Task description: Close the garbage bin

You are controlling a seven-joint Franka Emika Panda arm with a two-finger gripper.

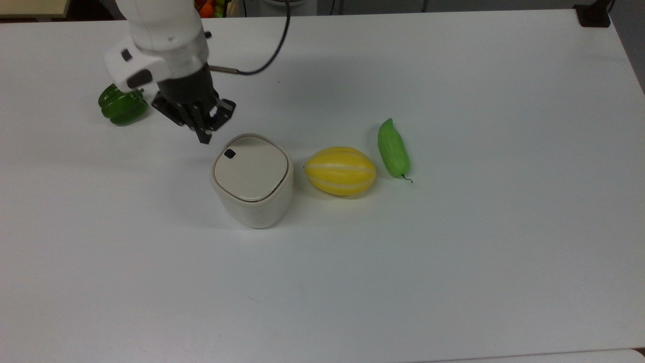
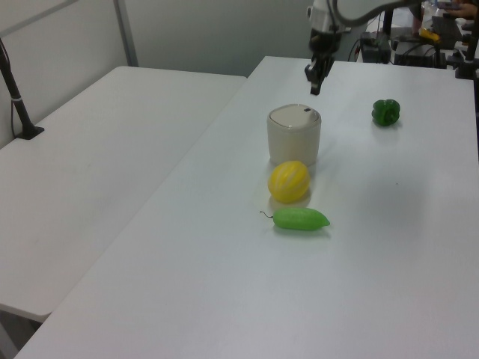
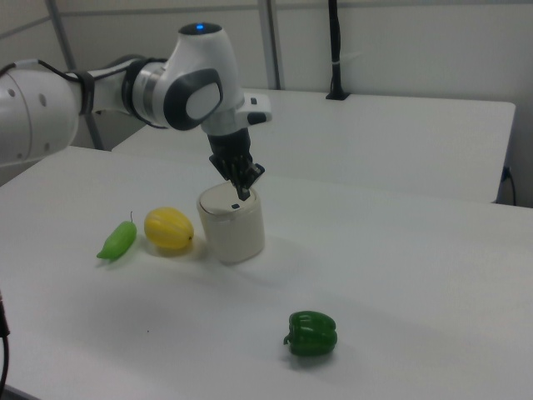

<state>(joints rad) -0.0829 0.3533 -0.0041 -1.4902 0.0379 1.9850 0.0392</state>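
White rounded arm (image 3: 100, 92), blue light on top, black cable (image 1: 262, 55), black pincer (image 1: 203, 137).

Garbage bin (image 1: 252, 196) with lid (image 1: 251, 169) flat, gripper (image 1: 204, 137) just beside its button (image 1: 230, 154) corner.

White counter (image 1: 453, 262): yellow melon (image 1: 340, 171) just beside green cucumber (image 1: 393, 148); green bell pepper (image 1: 121, 105) well apart, toward the top view's left.
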